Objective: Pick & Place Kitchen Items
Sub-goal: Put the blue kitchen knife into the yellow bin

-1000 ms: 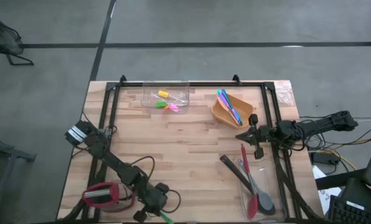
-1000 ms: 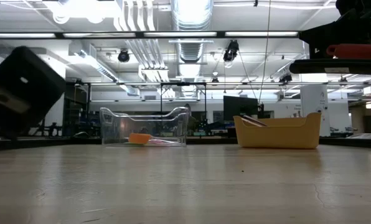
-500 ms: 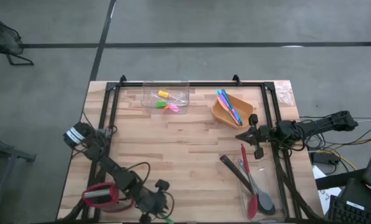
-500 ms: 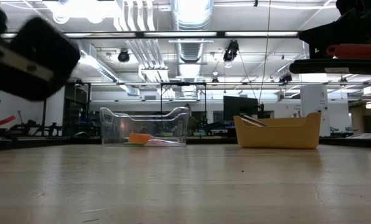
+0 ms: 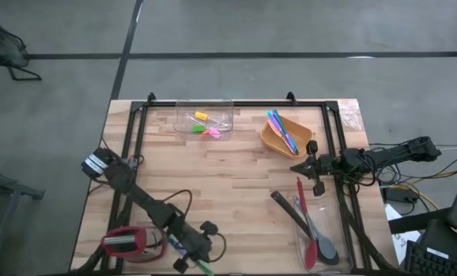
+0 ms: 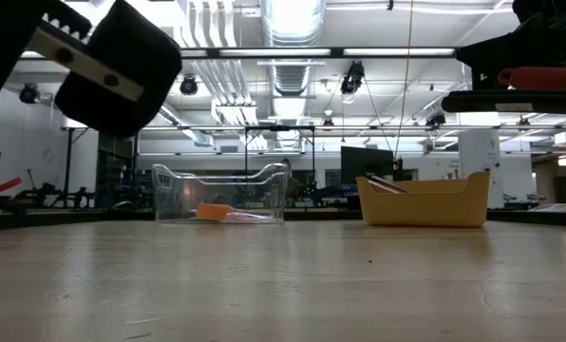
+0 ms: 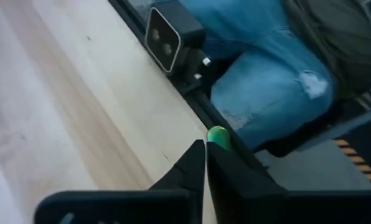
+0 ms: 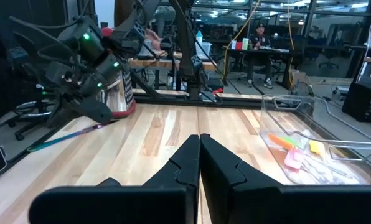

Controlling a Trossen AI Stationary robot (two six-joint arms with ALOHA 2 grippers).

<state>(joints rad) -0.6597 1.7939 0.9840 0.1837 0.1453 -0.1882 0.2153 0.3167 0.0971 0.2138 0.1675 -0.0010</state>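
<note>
Left tool [image 5: 198, 263], clenched empty above green cutlery [image 5: 205, 267], now farther right than before.

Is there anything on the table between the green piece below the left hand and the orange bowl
Nothing visible. The green utensil lies at the table's near edge; bare wood runs to the orange bowl. The red-and-silver gadget sits aside.

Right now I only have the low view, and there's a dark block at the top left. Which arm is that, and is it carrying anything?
Observer: That's the left arm. The left gripper is over the table's near edge, shut and empty above a thin utensil with a green tip.
Operator: And the other arm?
Observer: The right gripper hovers at the right side, shut and empty, past the orange bowl.
Operator: What's in that bowl?
Observer: Blue and pink cutlery.
</note>
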